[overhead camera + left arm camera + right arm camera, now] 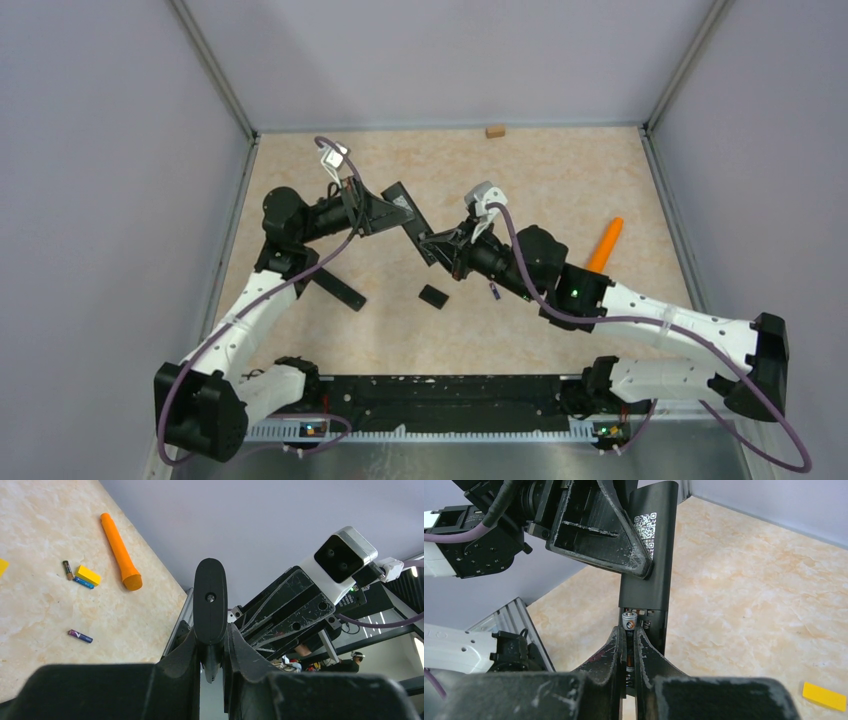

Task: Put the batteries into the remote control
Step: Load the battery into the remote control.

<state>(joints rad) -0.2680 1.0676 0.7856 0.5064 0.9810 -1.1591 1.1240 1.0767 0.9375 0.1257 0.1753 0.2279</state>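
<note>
My left gripper (383,213) is shut on the black remote control (405,212) and holds it above the table; in the left wrist view the remote (210,602) stands on edge between the fingers of that gripper (212,637). My right gripper (629,634) is shut and empty next to a battery (629,621) with a white end, which sits at the open compartment at the near end of the remote (651,555). In the top view the right gripper (441,250) meets the remote's lower end. More batteries lie on the table (80,636), (67,570), (83,583).
A small black cover (433,295) and a long black bar (337,288) lie on the table below the grippers. An orange cone-shaped stick (605,245) lies at the right, with a yellow block (88,575) near it. A tan block (494,131) sits by the back wall.
</note>
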